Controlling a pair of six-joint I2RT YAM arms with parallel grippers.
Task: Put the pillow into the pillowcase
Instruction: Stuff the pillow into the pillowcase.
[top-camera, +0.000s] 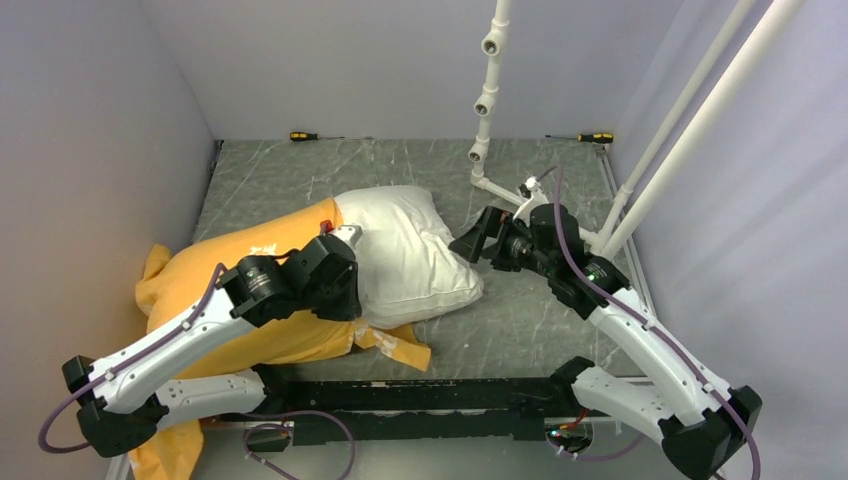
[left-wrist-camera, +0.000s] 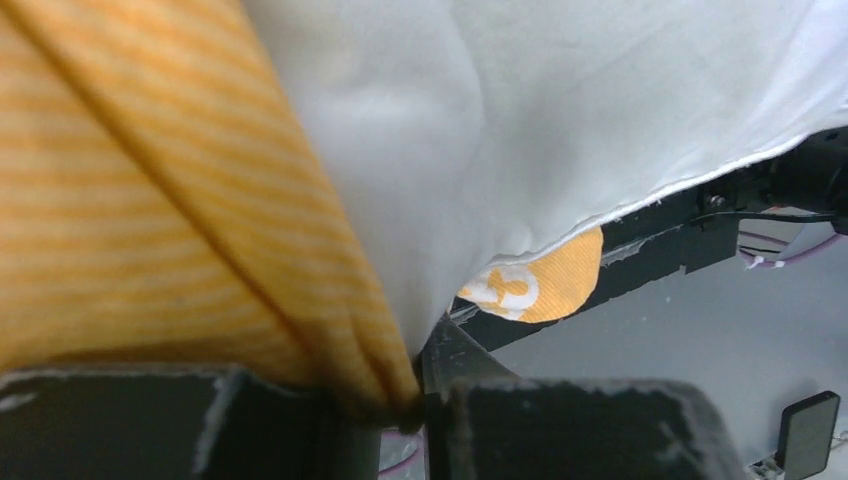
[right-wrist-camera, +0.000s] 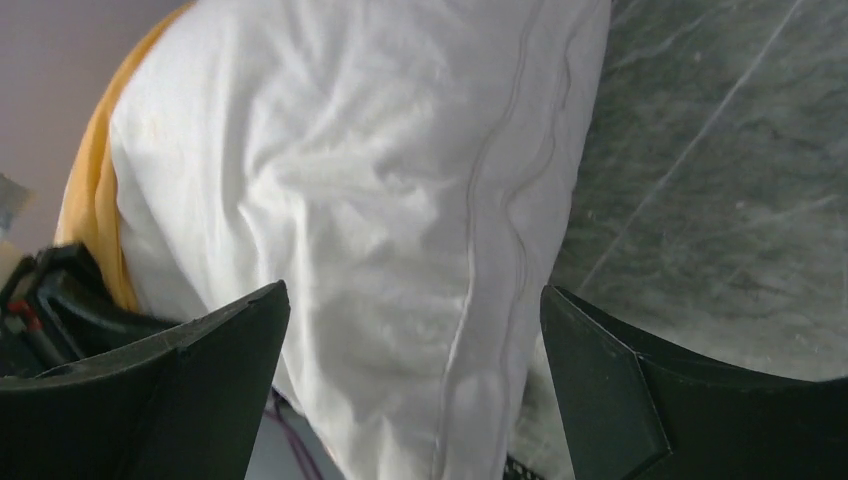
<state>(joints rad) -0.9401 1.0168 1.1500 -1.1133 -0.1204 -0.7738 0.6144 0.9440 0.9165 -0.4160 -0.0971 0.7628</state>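
The white pillow (top-camera: 415, 250) lies mid-table with its left part inside the orange-yellow pillowcase (top-camera: 215, 265); its right half sticks out. My left gripper (top-camera: 338, 262) sits at the case's mouth, shut on the pillowcase edge (left-wrist-camera: 330, 330), with the pillow (left-wrist-camera: 520, 110) right beside the pinched fabric. My right gripper (top-camera: 478, 240) is open at the pillow's right end. In the right wrist view the pillow's seamed end (right-wrist-camera: 400, 230) lies between the spread fingers (right-wrist-camera: 215, 345); whether they touch it I cannot tell. The mouse print is partly in view.
White PVC pipe frame (top-camera: 487, 90) stands at the back right, close behind my right arm. Two screwdrivers (top-camera: 305, 136) lie along the back edge. Loose pillowcase fabric (top-camera: 395, 345) spills toward the black front rail (top-camera: 440, 392). Grey walls enclose left and right.
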